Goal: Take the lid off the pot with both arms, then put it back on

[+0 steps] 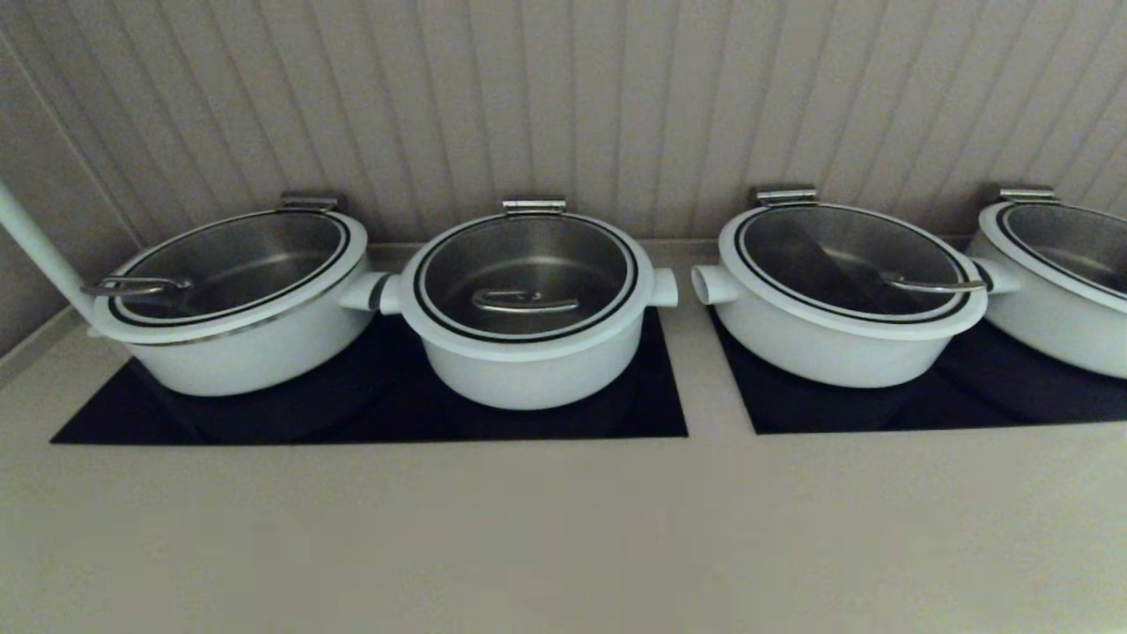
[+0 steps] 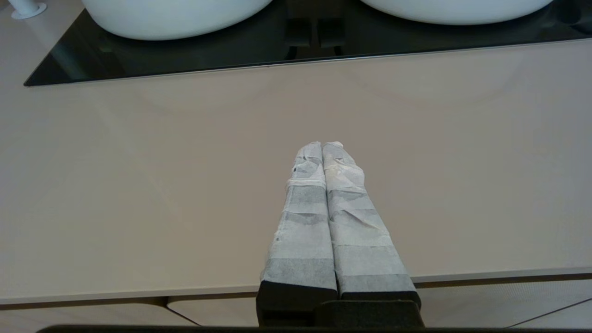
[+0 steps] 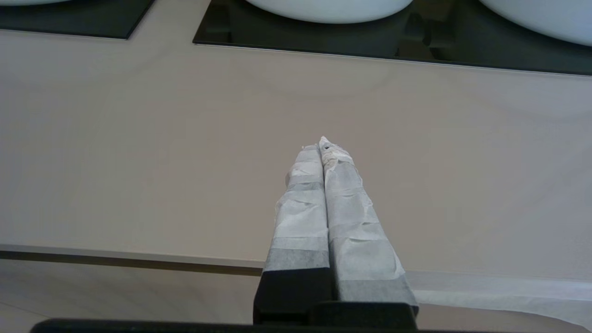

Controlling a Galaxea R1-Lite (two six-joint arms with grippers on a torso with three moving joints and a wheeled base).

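Glass lid (image 1: 526,275) seated on the white pot (image 1: 528,357), steel hook handle (image 1: 525,302) at its centre; pot second from the left in a row of four on black cooktops (image 1: 352,414). Left gripper (image 2: 322,145) low over the beige counter (image 2: 138,185) near its front edge, fingers pressed together, empty, well short of pot and lid. Right gripper (image 3: 321,144) likewise: closed on nothing, over the counter, well apart from the lid.

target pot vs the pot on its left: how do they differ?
The pot and the left pot look about the same width and depth. The pot's lid carries its steel handle at centre; the left pot's lid has its handle near the rim. Both are white, lidded, on the same black cooktop.
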